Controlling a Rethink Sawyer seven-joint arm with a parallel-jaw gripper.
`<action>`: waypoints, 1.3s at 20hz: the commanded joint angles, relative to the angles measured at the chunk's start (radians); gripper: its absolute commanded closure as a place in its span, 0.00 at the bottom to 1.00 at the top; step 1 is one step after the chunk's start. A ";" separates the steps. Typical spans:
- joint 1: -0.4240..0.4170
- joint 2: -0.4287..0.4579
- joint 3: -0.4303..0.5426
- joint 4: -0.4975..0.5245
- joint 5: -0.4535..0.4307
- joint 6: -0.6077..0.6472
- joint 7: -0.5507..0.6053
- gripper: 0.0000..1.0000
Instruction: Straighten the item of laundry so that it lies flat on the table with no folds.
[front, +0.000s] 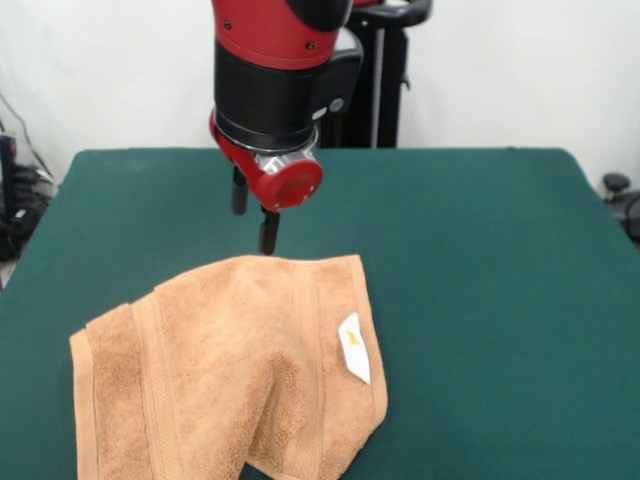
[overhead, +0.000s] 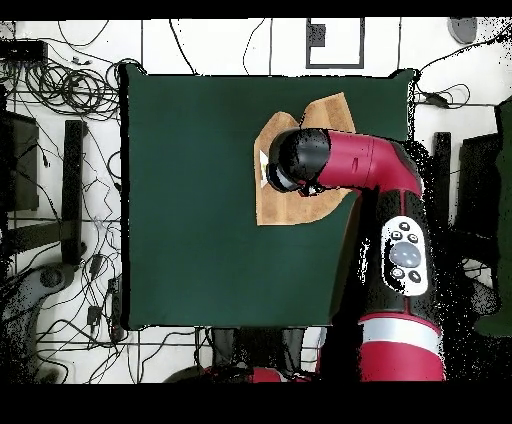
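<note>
The item of laundry (front: 230, 370), an orange-tan terry towel, lies rumpled on the near left part of the table (front: 480, 250). Its right side is folded over, and a white label (front: 354, 347) shows on that fold. My gripper (front: 254, 215) hangs above the towel, open, with nothing between its two black fingers (front: 268, 232). I cannot tell whether the lower fingertip touches the cloth. In the overhead view the arm's wrist (overhead: 300, 160) covers the gripper and much of the towel (overhead: 285, 208), which lies near the green table's (overhead: 190, 200) right edge.
A black stand (front: 385, 70) rises behind the table's far edge. Cables (overhead: 60, 85) lie on the floor to the left of the table in the overhead view. The towel's near edge runs out of the front view at the bottom.
</note>
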 joint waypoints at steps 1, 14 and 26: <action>0.028 -0.001 0.069 0.053 -0.014 0.053 -0.091 0.00; 0.089 -0.040 0.018 0.007 -0.083 0.023 -0.046 0.00; 0.125 -0.091 -0.033 0.011 -0.153 -0.038 -0.001 0.00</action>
